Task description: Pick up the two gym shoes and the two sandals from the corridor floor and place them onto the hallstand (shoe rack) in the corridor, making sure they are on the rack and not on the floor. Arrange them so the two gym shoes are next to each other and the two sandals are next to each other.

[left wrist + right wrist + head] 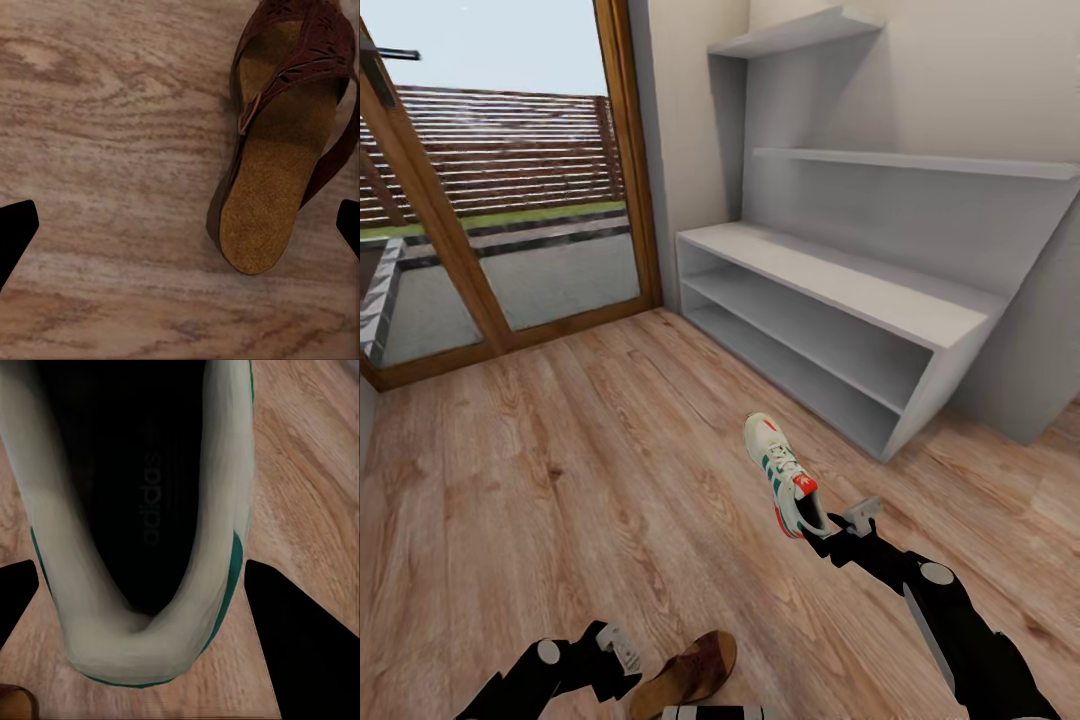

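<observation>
Your right gripper is clamped on a sneaker; your left gripper is released beside a sandal

Head view: you have the sneaker lifted off the floor by its heel end, toe pointing away toward the rack, which stands against the wall with its shelves bare. Your left gripper sits low, just beside the sandal lying on the floor. Left wrist view: the fingertips are spread wide over the planks, and the sandal lies toward one finger, untouched. Right wrist view: you look into the sneaker opening, its heel rim held between the dark fingers, floor behind
</observation>
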